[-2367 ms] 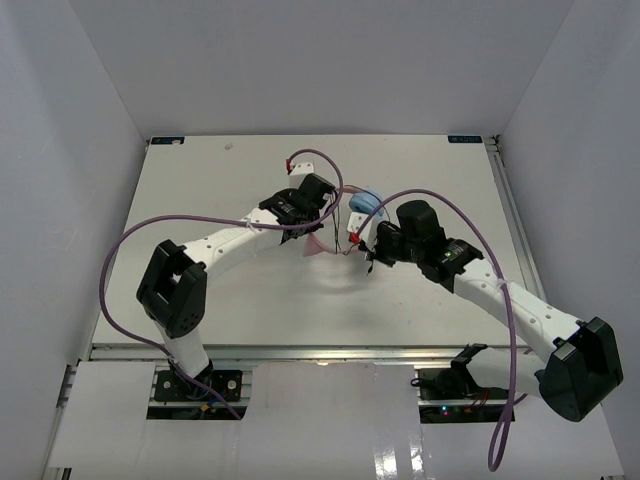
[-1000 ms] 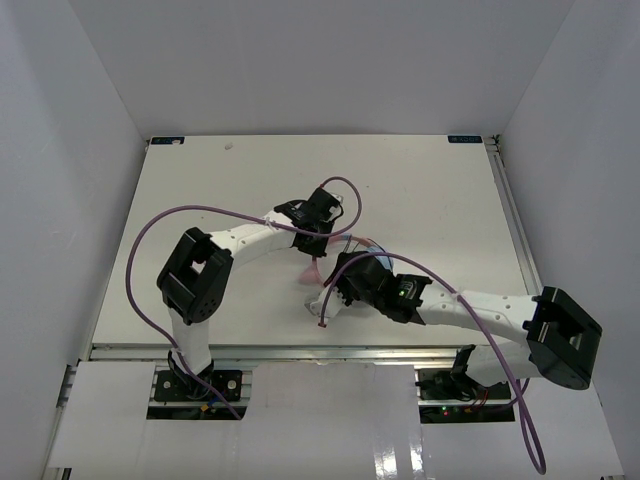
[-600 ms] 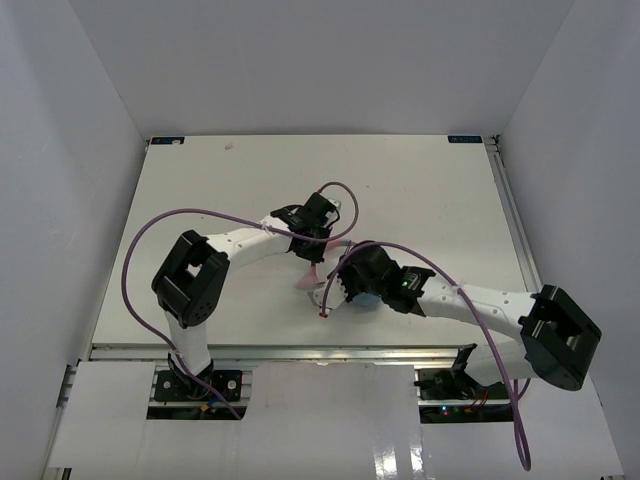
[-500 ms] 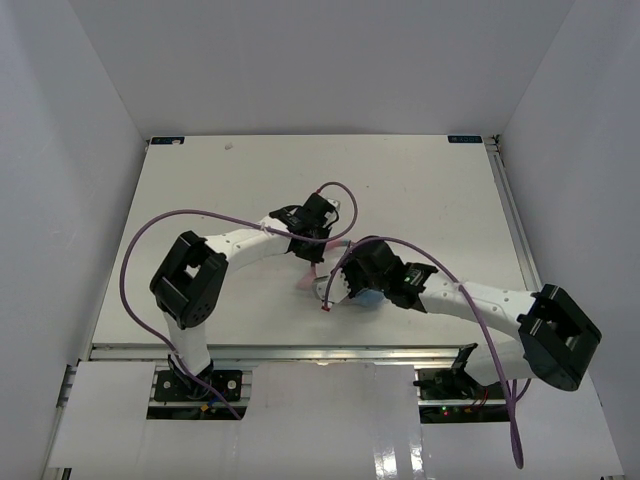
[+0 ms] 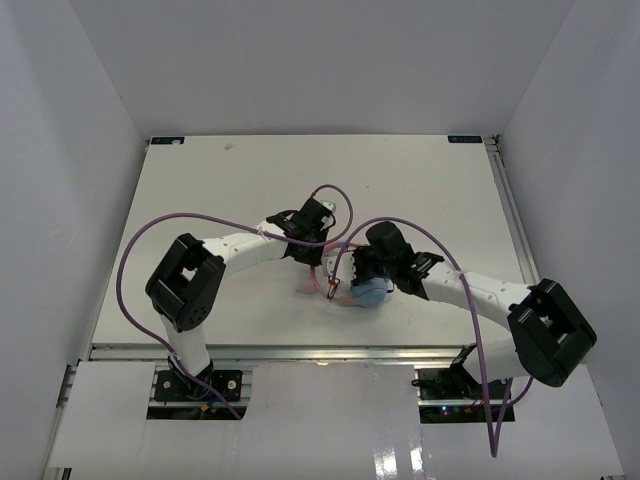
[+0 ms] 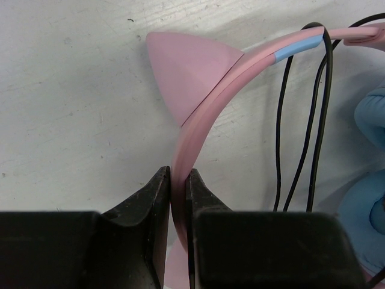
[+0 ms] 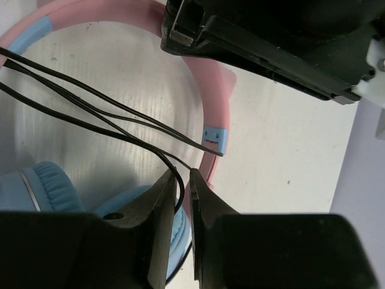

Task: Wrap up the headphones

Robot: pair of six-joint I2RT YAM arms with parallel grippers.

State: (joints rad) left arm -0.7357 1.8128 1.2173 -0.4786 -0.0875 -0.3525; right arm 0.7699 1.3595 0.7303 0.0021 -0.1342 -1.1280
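Observation:
The headphones lie mid-table: a light-blue ear cup (image 5: 370, 293) and the pink headband (image 5: 306, 286). My left gripper (image 5: 312, 262) is shut on the headband (image 6: 198, 129), just below its pink cat-ear point (image 6: 186, 72). My right gripper (image 5: 345, 275) is beside it, over the ear cup, and is opening slightly at the thin black cord (image 7: 178, 178). Cord strands (image 7: 102, 117) run across the inside of the headband (image 7: 212, 102) to its blue slider (image 7: 215, 139). The cord (image 6: 301, 120) loops over the headband in the left wrist view. Ear cups (image 7: 51, 183) show at the right edge.
Thick purple robot cables (image 5: 200, 222) arch over both arms and cross above the headphones. The left gripper's black body (image 7: 271, 36) sits close above the right gripper's fingers. The white table (image 5: 200, 170) ends at walls left, right and back.
My right arm has turned and come lower over the headphones. The blue ear cup now shows in front. The left gripper has kept its hold.

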